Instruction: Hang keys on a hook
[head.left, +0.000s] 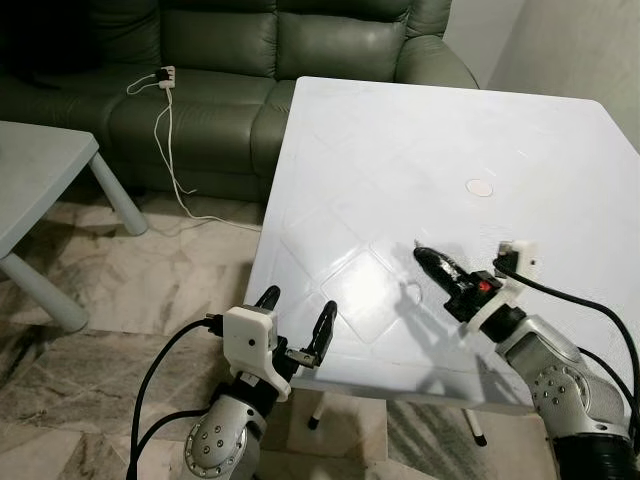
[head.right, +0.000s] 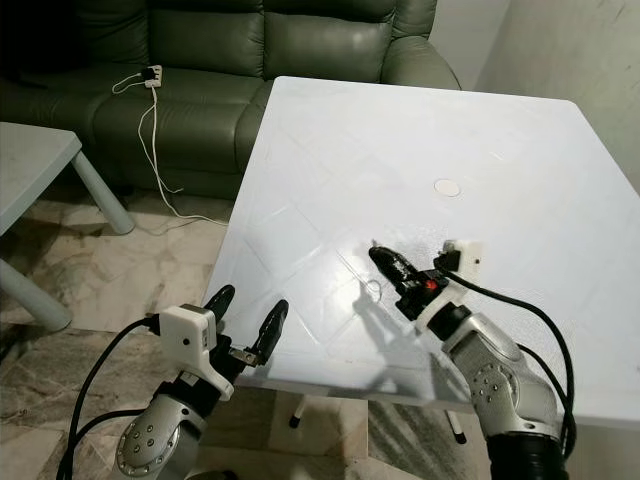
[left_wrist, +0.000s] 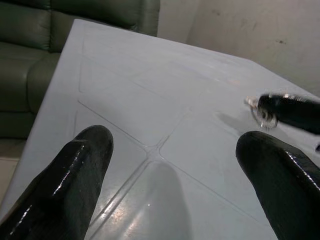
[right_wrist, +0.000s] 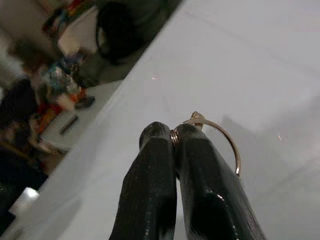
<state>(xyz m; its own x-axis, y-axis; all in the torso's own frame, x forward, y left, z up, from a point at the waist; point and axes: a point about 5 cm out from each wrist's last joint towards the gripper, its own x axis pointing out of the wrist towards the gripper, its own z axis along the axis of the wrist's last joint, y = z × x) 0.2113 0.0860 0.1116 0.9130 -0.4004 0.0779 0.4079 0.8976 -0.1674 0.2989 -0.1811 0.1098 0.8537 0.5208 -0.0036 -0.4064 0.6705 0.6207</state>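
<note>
Grey side table (head.left: 40, 165): far left, standing on the marble floor (head.left: 150, 300).

Green sofa (head.left: 230, 60): along the back, with a white power strip (head.left: 163, 75) on its seat; the strip's white cable (head.left: 172, 160) trails down the front to the floor.

Left gripper (head.left: 298, 322): low, at the near edge of the white table (head.left: 400, 150). Its two black fingers (left_wrist: 75, 170) are spread wide apart, with nothing between them. They point over the tabletop.

Key ring (right_wrist: 220, 137): a thin metal loop, pinched at the tips of the right gripper, just above the tabletop and casting a faint shadow on it. In the left wrist view it hangs off the gripper's tip as a small glinting loop (left_wrist: 265, 116). Whether any key hangs on it cannot be told.

Right gripper (head.left: 425, 255): over the near right part of the table, fingers pressed together on the key ring, pointing toward the table's middle.

Small round mark (head.left: 481, 187): on the tabletop, well beyond the right gripper.
</note>
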